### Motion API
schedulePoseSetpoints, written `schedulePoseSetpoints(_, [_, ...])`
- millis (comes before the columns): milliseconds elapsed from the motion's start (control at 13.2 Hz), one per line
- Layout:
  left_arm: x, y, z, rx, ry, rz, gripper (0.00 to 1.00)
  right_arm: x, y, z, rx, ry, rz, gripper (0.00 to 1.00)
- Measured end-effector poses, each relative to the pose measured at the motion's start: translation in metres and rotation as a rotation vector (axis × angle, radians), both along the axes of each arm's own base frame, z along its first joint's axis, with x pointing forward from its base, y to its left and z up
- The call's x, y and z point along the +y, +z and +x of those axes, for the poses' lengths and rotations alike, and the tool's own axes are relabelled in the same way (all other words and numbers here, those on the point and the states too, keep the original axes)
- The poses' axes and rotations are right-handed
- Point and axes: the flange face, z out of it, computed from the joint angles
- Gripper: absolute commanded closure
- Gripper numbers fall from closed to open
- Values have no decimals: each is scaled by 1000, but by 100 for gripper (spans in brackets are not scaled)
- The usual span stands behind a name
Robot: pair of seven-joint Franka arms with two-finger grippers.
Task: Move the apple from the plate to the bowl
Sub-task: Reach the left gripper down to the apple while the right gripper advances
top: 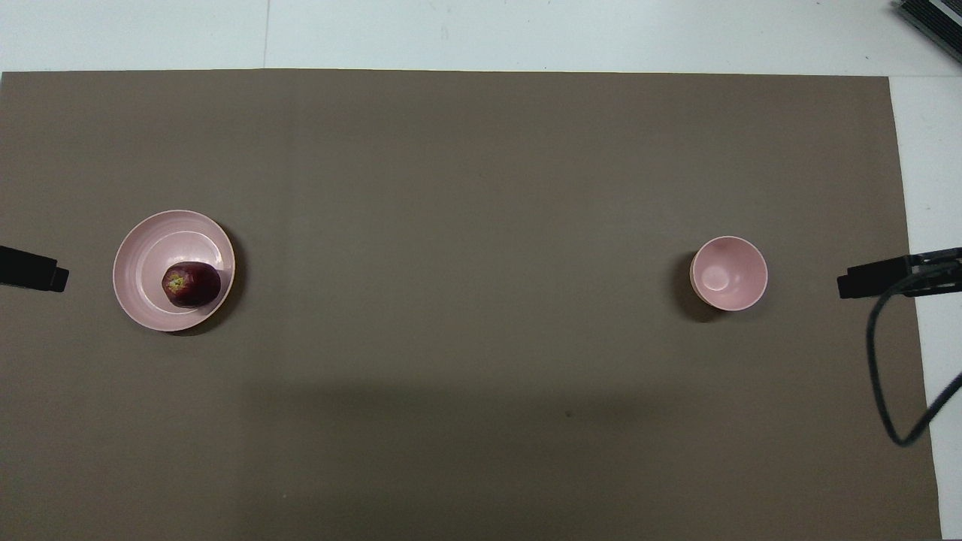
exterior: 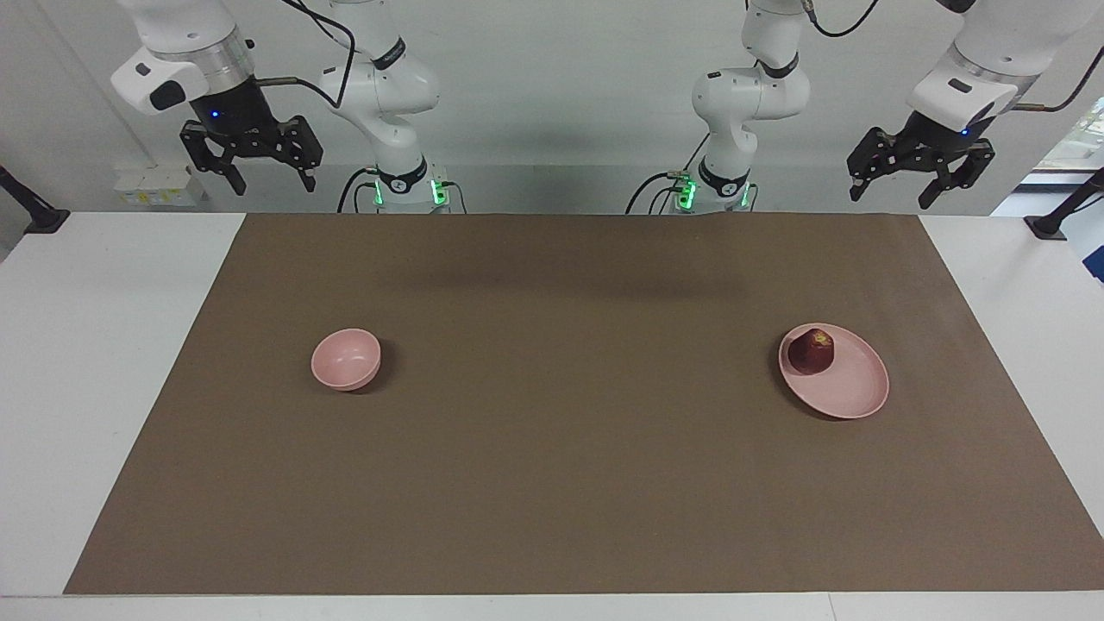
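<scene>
The dark red apple lies on the wide pink plate, on the part nearer the robots, toward the left arm's end of the table. The small deep pink bowl stands empty toward the right arm's end. My left gripper is open and empty, raised high over its own end of the table. My right gripper is open and empty, raised high at its own end. My right arm is moving.
A brown mat covers most of the white table. A black cable hangs by the right gripper's tip. Black clamps stand at the table's ends. A dark object lies at a corner farthest from the robots.
</scene>
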Motion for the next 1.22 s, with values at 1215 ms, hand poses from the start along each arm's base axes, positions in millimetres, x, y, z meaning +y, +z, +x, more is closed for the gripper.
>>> schedulePoseSetpoints(1215, [1, -153, 44, -142, 8, -22, 0, 139, -165, 72, 0, -181, 190, 0])
